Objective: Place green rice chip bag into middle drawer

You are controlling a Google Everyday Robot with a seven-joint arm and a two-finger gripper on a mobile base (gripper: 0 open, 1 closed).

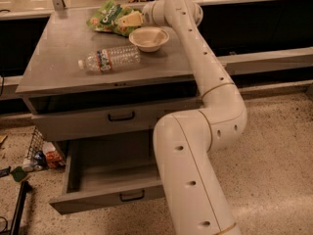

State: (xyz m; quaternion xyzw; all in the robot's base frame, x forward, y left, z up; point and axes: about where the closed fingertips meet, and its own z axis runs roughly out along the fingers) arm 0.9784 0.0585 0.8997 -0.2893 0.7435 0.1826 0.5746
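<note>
The green rice chip bag [104, 17] lies crinkled at the back of the grey cabinet top [58, 62], left of the bowl. My gripper [128, 19] reaches in from the right and sits at the bag's right edge, touching or just over it. My white arm [205, 72] curves down across the cabinet's right side. Below a closed top drawer [121, 115], a lower drawer [105, 175] stands pulled out, with nothing showing inside.
A tan bowl [149, 37] stands just right of the bag, under my wrist. A clear plastic water bottle [110, 58] lies on its side mid-top. Clutter and a wire rack [36, 153] sit on the floor at the left.
</note>
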